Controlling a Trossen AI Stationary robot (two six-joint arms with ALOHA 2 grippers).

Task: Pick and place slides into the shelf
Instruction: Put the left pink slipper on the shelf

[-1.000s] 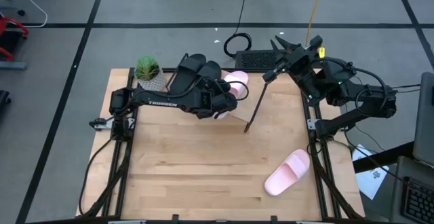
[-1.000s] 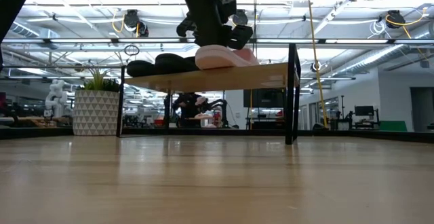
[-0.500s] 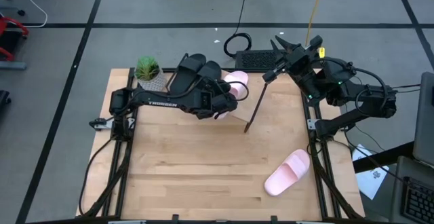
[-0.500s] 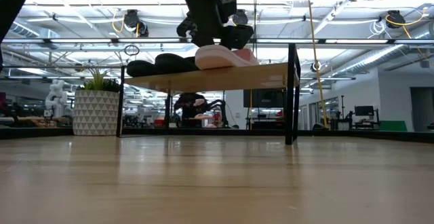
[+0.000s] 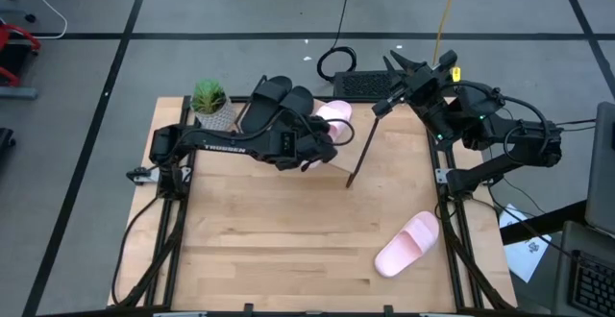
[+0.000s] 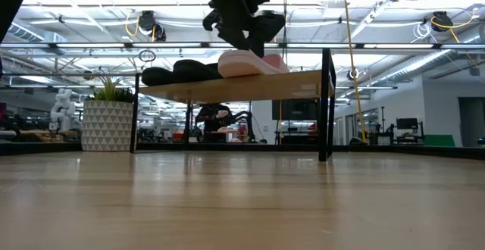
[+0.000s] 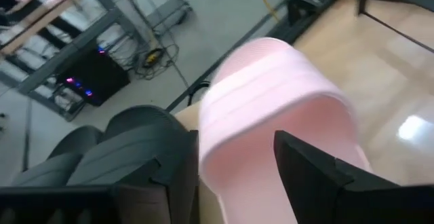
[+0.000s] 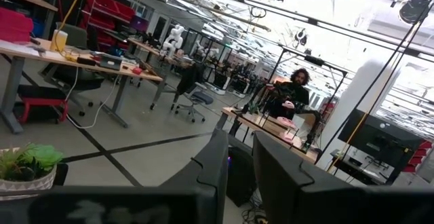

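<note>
Three slides already lie on the shelf (image 5: 357, 154), which stands at the far edge of the surface (image 5: 288, 240): the black pair (image 5: 279, 94) toward the far-left corner and one pink slide (image 5: 334, 115) beside them, nearer the shelf's right end. The slanted board appears to keep them toe-up and side by side, leaving room for one more on the right. The second pink slide (image 5: 406, 244) lies flat near the right edge of the surface, toward the near-right corner, well apart from the shelf.

The left tool (image 5: 322, 136) hangs just above the shelved pink slide with its fingers apart and nothing clamped; you can judge the release complete, since the slide rests on the board without support. The right tool (image 5: 396, 67) waits raised beyond the far-right corner, fingers close together and empty.

A potted plant (image 5: 209, 100) stands at the far-left corner beside the black pair. Judge the shelf's black frame post as the main obstruction when you bring in the last slide.
</note>
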